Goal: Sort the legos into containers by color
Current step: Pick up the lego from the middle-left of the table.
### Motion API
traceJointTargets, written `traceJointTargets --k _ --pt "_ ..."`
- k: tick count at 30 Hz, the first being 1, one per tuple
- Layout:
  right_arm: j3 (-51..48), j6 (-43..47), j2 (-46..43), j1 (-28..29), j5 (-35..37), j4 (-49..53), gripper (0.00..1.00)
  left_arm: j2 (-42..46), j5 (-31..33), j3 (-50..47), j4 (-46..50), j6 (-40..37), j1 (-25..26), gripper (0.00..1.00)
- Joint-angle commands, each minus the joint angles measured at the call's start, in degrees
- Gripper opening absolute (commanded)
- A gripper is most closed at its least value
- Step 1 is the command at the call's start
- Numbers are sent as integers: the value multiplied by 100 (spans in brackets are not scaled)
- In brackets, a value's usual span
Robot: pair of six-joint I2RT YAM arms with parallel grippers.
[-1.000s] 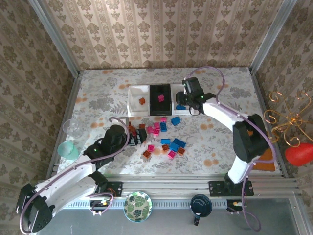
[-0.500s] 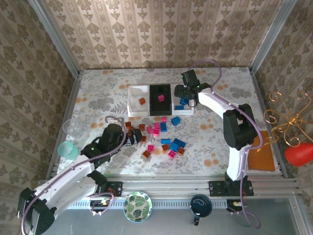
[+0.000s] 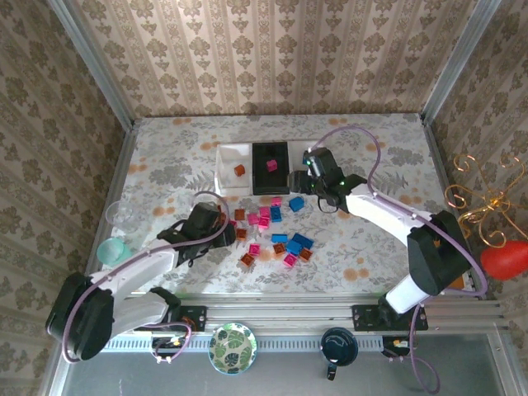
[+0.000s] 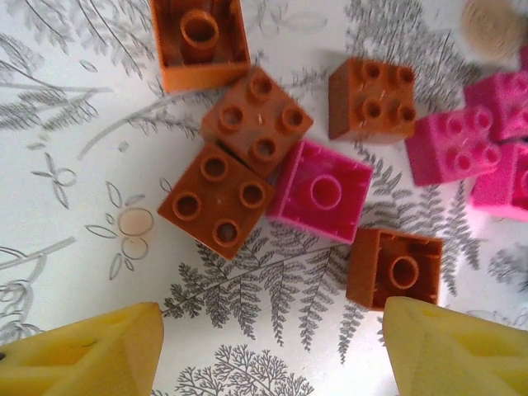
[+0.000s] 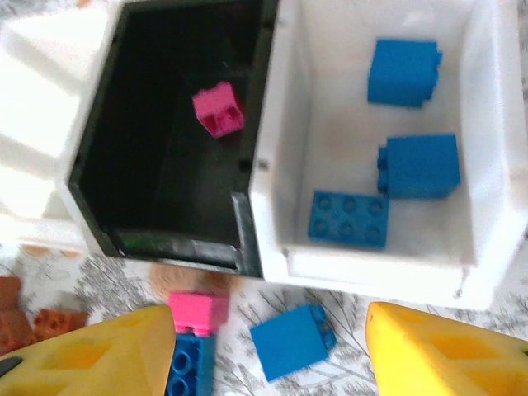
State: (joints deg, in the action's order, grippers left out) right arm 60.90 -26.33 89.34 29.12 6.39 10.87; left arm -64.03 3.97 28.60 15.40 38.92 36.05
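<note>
the left gripper (image 4: 272, 355) hangs part open and empty over brown and pink bricks (image 4: 224, 198) lying loose on the table (image 4: 74, 115). the right gripper (image 5: 268, 337), also apart and empty, is at the near edge of the trays (image 5: 272, 124), which hold one brown, one pink and three blue. the bricks look light, hard and slick, best pinched across two flat sides; no writing is readable.

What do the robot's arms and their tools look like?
Both the left arm and the right arm are white tubes joined by black joints, with a thin lilac cable looping alongside each. The left tool and the right tool each end in two chunky yellow fingers with slanted tips.
</note>
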Motion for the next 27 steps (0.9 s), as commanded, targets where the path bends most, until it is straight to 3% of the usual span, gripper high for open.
traceJointTargets --k 1,12,21,27 --pt "-265 -215 -238 -21 93 -255 64 -206 -166 168 -201 -104 241 72" --pt "-565 -233 -301 -30 195 -316 64 -572 302 401 177 -37 1774 83" --pt "-671 -242 -366 -82 264 -340 64 -1267 989 840 814 -218 2332 71" --pt "-694 -252 -426 -135 273 -341 64 -1633 1042 918 760 -200 2475 61"
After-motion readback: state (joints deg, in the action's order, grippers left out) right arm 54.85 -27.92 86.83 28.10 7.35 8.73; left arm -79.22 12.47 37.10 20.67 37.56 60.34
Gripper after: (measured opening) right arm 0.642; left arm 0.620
